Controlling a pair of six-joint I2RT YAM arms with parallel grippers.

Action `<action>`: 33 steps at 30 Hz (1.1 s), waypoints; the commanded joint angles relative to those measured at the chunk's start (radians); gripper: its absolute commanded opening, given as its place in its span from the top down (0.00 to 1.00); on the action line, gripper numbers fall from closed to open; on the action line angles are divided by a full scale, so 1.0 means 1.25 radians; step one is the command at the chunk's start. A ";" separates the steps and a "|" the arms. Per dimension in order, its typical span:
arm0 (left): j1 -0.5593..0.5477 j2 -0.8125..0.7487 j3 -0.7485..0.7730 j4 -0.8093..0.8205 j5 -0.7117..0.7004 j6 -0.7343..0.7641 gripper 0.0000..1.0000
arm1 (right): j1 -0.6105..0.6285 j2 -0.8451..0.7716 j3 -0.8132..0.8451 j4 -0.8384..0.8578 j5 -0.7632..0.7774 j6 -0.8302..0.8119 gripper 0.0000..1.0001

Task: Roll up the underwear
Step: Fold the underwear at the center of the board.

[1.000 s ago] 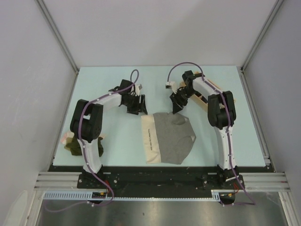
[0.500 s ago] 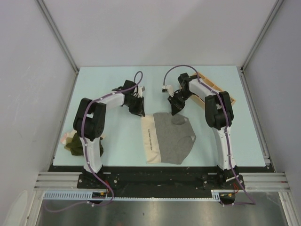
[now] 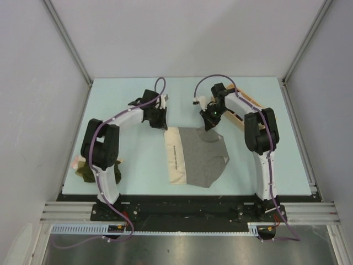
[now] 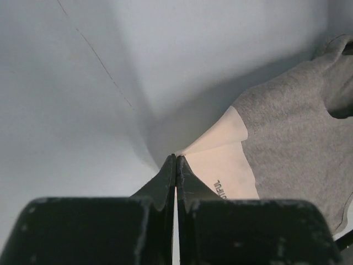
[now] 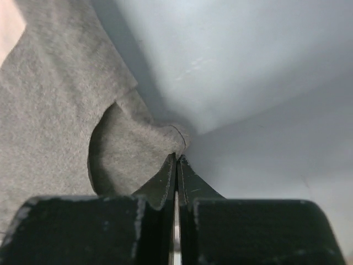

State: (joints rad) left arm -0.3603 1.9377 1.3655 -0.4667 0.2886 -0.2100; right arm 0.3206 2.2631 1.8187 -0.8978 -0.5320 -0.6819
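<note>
Clamped shut on far corners of grey underwear (image 3: 204,157) lying flat left of tray (image 3: 240,120), left gripper (image 4: 176,160) and right gripper (image 5: 177,159) alike; not rolled yet, whole roll remaining, olive pile (image 3: 84,170) far left of tray.

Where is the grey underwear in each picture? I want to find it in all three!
Top view: the grey underwear lies in the middle of the picture.
Left wrist view: it is on the right side.
Right wrist view: it is on the left side.
Shared landmark: its beige waistband, the left edge from above, the middle in the left wrist view, the top left corner in the right wrist view.
</note>
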 commanded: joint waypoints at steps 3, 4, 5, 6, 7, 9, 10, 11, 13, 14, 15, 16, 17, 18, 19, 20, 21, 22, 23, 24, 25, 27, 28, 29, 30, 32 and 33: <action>0.002 -0.054 0.023 0.053 -0.042 -0.016 1.00 | 0.007 -0.081 -0.026 0.118 0.126 0.051 1.00; 0.002 -0.048 0.033 0.057 -0.033 -0.016 1.00 | 0.010 -0.083 -0.028 0.123 0.132 0.052 1.00; 0.002 -0.036 0.039 0.056 -0.032 -0.016 1.00 | 0.011 -0.083 -0.028 0.138 0.140 0.062 1.00; 0.002 -0.026 0.048 0.053 -0.031 -0.016 1.00 | 0.012 -0.083 -0.029 0.145 0.146 0.066 1.00; 0.002 -0.017 0.068 0.049 -0.028 -0.016 1.00 | 0.013 -0.085 -0.028 0.151 0.159 0.069 1.00; 0.002 0.007 0.092 0.040 -0.025 -0.014 0.99 | 0.018 -0.094 -0.034 0.184 0.175 0.078 1.00; 0.004 0.013 0.116 0.037 -0.021 -0.014 0.99 | 0.021 -0.097 -0.035 0.193 0.176 0.076 1.00; 0.002 0.021 0.129 0.030 -0.019 -0.015 0.99 | 0.023 -0.100 -0.035 0.200 0.179 0.074 1.00; 0.002 0.024 0.157 0.026 -0.023 -0.015 0.87 | 0.029 -0.100 -0.029 0.203 0.187 0.074 0.95; 0.002 0.023 0.164 0.025 -0.042 -0.014 0.81 | 0.029 -0.097 -0.024 0.193 0.192 0.072 0.89; 0.002 0.019 0.172 0.018 -0.048 -0.012 0.66 | 0.027 -0.097 -0.016 0.189 0.196 0.071 0.86; 0.002 0.017 0.186 0.011 -0.059 -0.005 0.60 | 0.025 -0.099 -0.011 0.184 0.202 0.071 0.80; 0.002 0.012 0.190 0.009 -0.076 0.000 0.55 | 0.020 -0.102 -0.007 0.176 0.201 0.072 0.69; 0.002 -0.004 0.192 0.005 -0.087 0.004 0.49 | 0.014 -0.110 -0.001 0.175 0.199 0.073 0.65; 0.002 -0.015 0.191 0.006 -0.103 0.013 0.48 | 0.000 -0.119 0.002 0.172 0.188 0.074 0.62; 0.004 -0.030 0.186 0.006 -0.118 0.019 0.47 | -0.006 -0.144 0.004 0.166 0.179 0.073 0.58; 0.005 -0.047 0.179 0.009 -0.152 0.028 0.46 | -0.013 -0.157 0.008 0.162 0.168 0.073 0.56; 0.004 -0.098 0.151 0.032 -0.166 0.041 0.45 | -0.028 -0.170 0.013 0.156 0.136 0.066 0.52; 0.004 -0.128 0.131 0.054 -0.179 0.046 0.44 | -0.034 -0.205 0.012 0.142 0.114 0.058 0.50; 0.004 -0.159 0.106 0.077 -0.195 0.054 0.41 | -0.040 -0.222 0.009 0.135 0.092 0.051 0.48; 0.004 -0.236 0.052 0.130 -0.196 0.071 0.38 | -0.045 -0.244 -0.004 0.129 0.043 0.030 0.47; 0.005 -0.315 -0.007 0.182 -0.200 0.087 0.23 | -0.058 -0.313 -0.034 0.133 -0.018 0.014 0.36; 0.007 -0.350 -0.066 0.214 -0.188 0.092 0.15 | -0.060 -0.339 -0.058 0.146 -0.036 0.003 0.22; 0.011 -0.418 -0.097 0.270 -0.177 0.093 0.04 | -0.065 -0.362 -0.103 0.177 -0.052 -0.002 0.11; 0.023 -0.444 -0.126 0.302 -0.161 0.091 0.00 | -0.066 -0.411 -0.133 0.199 -0.085 -0.004 0.01; 0.040 -0.505 -0.194 0.357 -0.100 0.072 0.00 | -0.092 -0.447 -0.212 0.259 -0.156 -0.013 0.00; 0.062 -0.519 -0.212 0.371 -0.062 0.073 0.00 | -0.105 -0.463 -0.234 0.275 -0.256 -0.021 0.00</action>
State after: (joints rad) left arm -0.3401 1.4067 1.2045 -0.2062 0.0982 -0.1303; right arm 0.2222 1.7828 1.6562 -0.6609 -0.5484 -0.6621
